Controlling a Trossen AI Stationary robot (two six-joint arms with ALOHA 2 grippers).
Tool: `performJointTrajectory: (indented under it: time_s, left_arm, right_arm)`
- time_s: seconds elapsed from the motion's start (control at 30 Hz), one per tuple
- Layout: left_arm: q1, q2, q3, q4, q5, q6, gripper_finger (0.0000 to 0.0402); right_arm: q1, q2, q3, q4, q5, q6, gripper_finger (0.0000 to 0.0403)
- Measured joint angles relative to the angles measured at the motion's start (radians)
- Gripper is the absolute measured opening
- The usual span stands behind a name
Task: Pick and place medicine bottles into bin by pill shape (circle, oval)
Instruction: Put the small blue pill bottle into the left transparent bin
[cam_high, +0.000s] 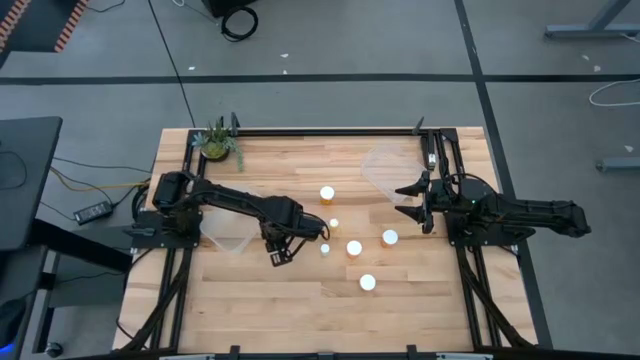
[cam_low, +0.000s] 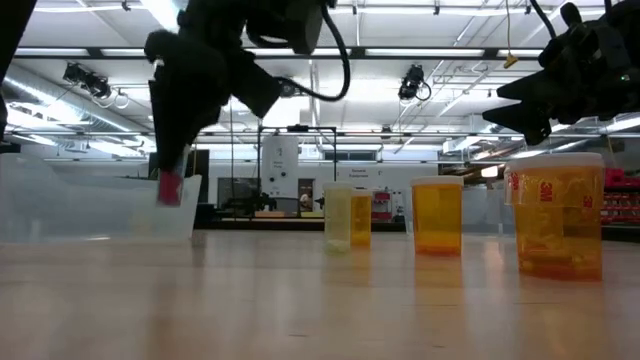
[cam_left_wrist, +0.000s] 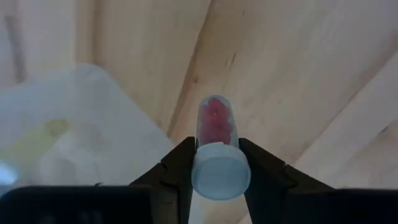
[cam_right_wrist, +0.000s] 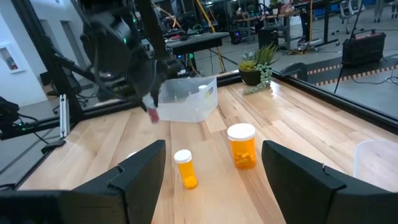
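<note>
Wooden tabletop (cam_high: 300, 300) carried upright medicine bottles (cam_high: 354, 248) near centre. Left gripper (cam_left_wrist: 213, 163), jaws clamped on a small bottle (cam_left_wrist: 216, 124) of pink pills beside the clear left bin (cam_high: 229, 240), risked dropping it short if released early. Right gripper (cam_high: 415, 200) waited, jaws apart, near the right bin (cam_high: 380, 165). Standing bottles looked mostly amber, white-capped.

held bottle (cam_left_wrist: 216, 140): small clear vial with red-pink pills and a white cap, clamped between the left gripper's (cam_left_wrist: 217, 168) fingers, lifted off the table, just beside the left clear bin (cam_high: 228, 233)

standing bottles: six, mostly amber, white-capped, upright, well right of that bin
- nearest (cam_high: 324, 249)
- farthest (cam_high: 389, 238)
- others (cam_high: 327, 193), (cam_high: 354, 248), (cam_high: 367, 283)
</note>
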Motion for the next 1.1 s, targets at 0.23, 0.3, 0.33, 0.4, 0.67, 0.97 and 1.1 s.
performJointTrajectory:
  time_s: [0.23, 0.3, 0.33, 0.4, 0.67, 0.97, 1.1]
  left_arm:
    - [-0.006, -0.072, 0.007, -0.146, -0.066, -0.086, 0.0142]
    - [-0.011, -0.099, 0.007, -0.174, -0.089, -0.105, 0.0138]
    - [-0.012, -0.114, 0.007, -0.182, -0.101, -0.117, 0.0133]
    - [-0.013, -0.141, 0.007, -0.183, -0.129, -0.13, 0.0123]
    - [-0.009, -0.177, 0.007, -0.188, -0.24, -0.148, 0.0138]
    - [-0.003, -0.183, -0.145, -0.187, -0.256, -0.142, 0.0124]
    - [0.005, -0.183, -0.228, -0.135, -0.257, -0.098, 0.0124]
  right_arm:
    - [0.0, 0.005, 0.0, -0.006, 0.0, 0.0, 0.0272]
    - [0.0, 0.005, 0.0, -0.006, 0.0, 0.0, 0.0272]
    - [0.0, 0.005, 0.0, -0.006, 0.0, 0.0, 0.0272]
    - [0.0, 0.005, 0.0, -0.006, 0.0, 0.0, 0.0272]
    - [0.0, 0.005, 0.0, -0.006, 0.0, 0.0, 0.0272]
    - [0.0, 0.005, 0.0, -0.006, 0.0, 0.0, 0.0272]
    - [0.0, 0.005, 0.0, -0.005, 0.0, 0.0, 0.0272]
